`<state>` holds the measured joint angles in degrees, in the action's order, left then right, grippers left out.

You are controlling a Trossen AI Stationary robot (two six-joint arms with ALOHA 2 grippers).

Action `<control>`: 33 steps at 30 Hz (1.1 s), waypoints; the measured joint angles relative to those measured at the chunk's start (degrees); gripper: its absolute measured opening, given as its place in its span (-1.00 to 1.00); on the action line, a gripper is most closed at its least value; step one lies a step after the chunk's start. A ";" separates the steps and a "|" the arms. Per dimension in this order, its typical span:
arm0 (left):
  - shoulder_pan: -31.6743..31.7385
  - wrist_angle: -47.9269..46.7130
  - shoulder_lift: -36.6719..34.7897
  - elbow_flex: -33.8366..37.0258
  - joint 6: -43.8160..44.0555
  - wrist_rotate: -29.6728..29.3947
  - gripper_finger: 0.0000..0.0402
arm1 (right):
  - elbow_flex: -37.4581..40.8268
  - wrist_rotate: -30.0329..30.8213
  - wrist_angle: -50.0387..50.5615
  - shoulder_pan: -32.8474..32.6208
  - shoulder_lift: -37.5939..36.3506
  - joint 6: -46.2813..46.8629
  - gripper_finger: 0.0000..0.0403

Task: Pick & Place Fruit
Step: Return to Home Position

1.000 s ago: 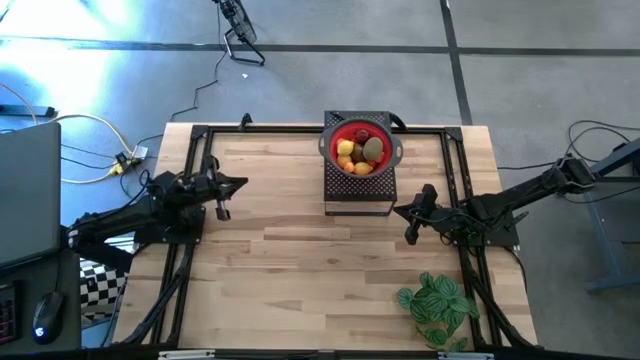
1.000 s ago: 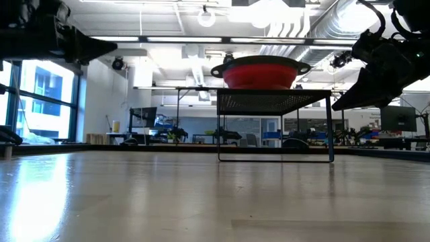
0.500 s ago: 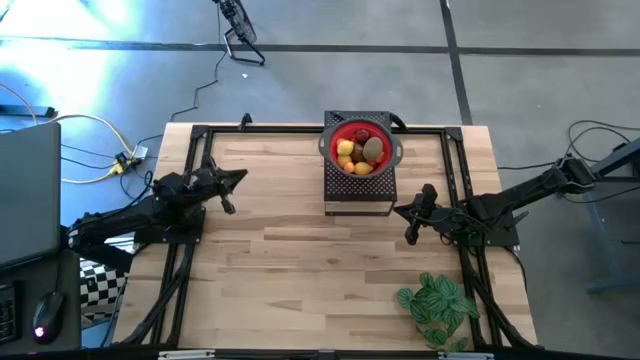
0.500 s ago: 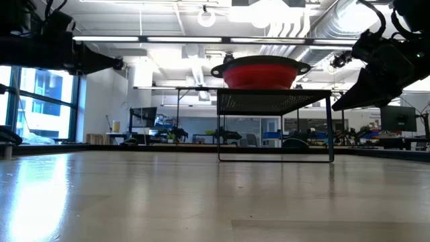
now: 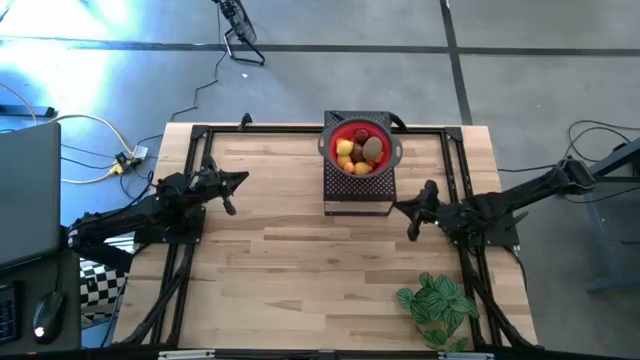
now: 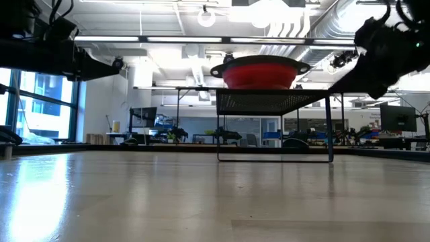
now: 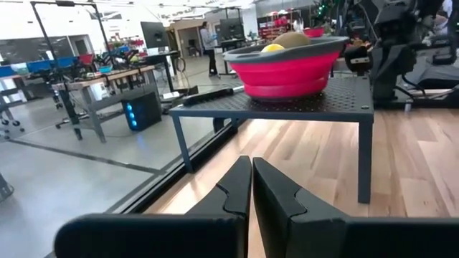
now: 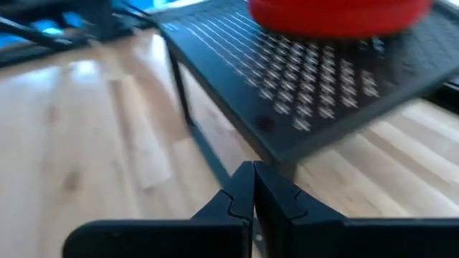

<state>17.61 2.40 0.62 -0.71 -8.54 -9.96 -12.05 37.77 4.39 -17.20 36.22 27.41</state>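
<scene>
Several small fruits (image 5: 359,152), yellow, orange, dark red and brownish-green, lie in a red bowl (image 5: 333,148) on a black perforated stand (image 5: 358,195) at the table's far middle. In the left wrist view a yellow fruit (image 7: 272,48) shows over the bowl's rim (image 7: 287,57). My left gripper (image 5: 243,180) hovers shut to the left of the stand, pointing at it (image 7: 252,168). My right gripper (image 5: 400,208) hovers shut just right of the stand's near right corner (image 8: 252,172), with the stand's top (image 8: 315,86) ahead of it.
A green leafy plant (image 5: 438,305) stands near the table's near right corner. A dark long object (image 7: 208,94) lies on the stand beside the bowl. Black frame rails (image 5: 195,150) run along the table's sides and far edge. Bare wood (image 5: 300,260) spans the middle and near left.
My left gripper has sunk a little and turned slightly toward the far side, staying shut. My right gripper has risen a little beside the stand within the last half second, also shut. The bowl and fruits have not moved.
</scene>
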 joint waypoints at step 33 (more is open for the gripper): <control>0.00 0.04 0.02 0.09 -0.16 0.04 -0.94 | -0.02 -30.63 7.06 16.28 -25.89 -17.07 -0.99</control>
<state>17.61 2.44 0.64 -0.62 -8.70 -9.91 -12.08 7.14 11.45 -0.92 10.33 10.34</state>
